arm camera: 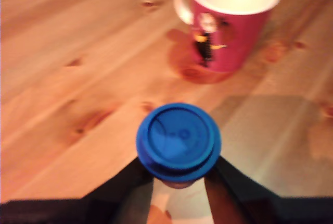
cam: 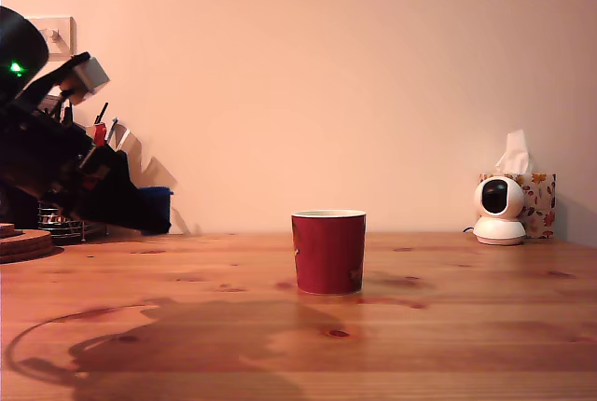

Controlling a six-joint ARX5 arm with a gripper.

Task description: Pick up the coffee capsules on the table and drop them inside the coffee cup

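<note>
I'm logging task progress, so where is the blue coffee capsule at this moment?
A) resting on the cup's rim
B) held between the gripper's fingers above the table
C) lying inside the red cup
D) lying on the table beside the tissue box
B: the wrist view shows the blue capsule clamped in the gripper, over the wooden table and apart from the red cup, whose visible interior looks empty.

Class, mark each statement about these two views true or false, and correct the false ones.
1. The gripper holds a blue capsule. True.
2. The capsule already lies inside the cup. False: it is held above the table, short of the cup.
3. The cup has a handle. True: the wrist view shows it.
4. The cup lies on its side. False: it stands upright.
5. A tissue box stands behind a small white camera. True.
</note>
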